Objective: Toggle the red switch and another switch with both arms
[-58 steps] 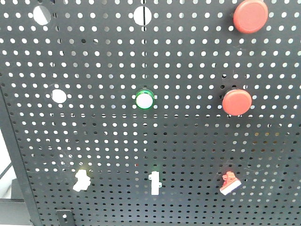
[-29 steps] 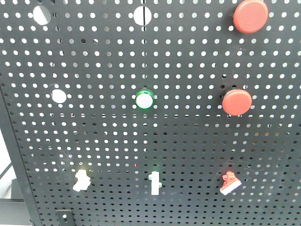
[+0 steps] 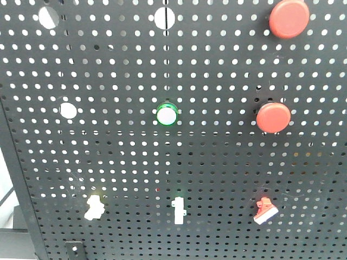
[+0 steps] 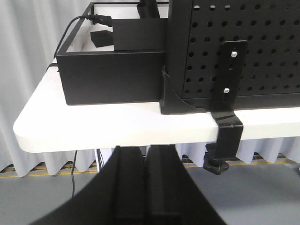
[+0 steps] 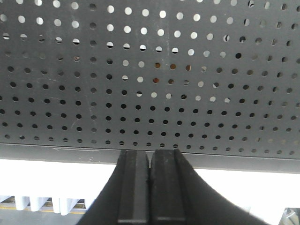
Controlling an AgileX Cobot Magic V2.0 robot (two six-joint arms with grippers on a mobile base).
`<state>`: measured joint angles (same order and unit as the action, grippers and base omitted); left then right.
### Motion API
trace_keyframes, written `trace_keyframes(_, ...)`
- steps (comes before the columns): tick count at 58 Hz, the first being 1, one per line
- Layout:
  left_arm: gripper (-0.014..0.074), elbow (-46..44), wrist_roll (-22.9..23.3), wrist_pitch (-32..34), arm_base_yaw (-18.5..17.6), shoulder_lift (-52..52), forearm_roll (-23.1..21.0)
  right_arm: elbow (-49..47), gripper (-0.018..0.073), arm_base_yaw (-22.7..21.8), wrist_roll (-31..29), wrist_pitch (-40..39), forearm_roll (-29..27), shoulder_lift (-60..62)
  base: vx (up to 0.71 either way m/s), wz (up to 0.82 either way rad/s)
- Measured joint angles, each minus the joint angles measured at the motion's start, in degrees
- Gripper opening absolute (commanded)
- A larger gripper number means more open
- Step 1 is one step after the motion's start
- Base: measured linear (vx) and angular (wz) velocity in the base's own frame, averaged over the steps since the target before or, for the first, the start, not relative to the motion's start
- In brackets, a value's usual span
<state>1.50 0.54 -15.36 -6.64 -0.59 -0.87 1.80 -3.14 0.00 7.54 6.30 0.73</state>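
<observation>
In the front-facing view the red switch [image 3: 264, 211], a small red lever with a white tip, sits at the lower right of the black pegboard [image 3: 217, 162]. The other switch, a pale cream lever [image 3: 93, 208], is at the lower left. Neither arm shows in that view. My left gripper [image 4: 144, 149] is shut with nothing in it, low in front of the white table's edge [image 4: 117, 136], near the board's left corner. My right gripper [image 5: 150, 152] is shut and empty, just in front of the pegboard's bottom rail [image 5: 56, 152]. No switch shows in either wrist view.
A straight white toggle with a green base [image 3: 178, 210] stands between the two levers. Higher up are a green-ringed button [image 3: 167, 114] and two round red push buttons [image 3: 272, 117] [image 3: 289, 18]. A black clamp [image 4: 229, 126] and black box [image 4: 112, 75] sit at the board's left foot.
</observation>
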Motion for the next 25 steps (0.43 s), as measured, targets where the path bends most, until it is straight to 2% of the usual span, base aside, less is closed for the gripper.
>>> trace_keyframes(25, 0.0003, 0.0, 0.0, 0.0, 0.0, 0.0, 0.0, 0.0, -0.0006, 0.0, 0.0, 0.18, 0.0, 0.0, 0.0, 0.0)
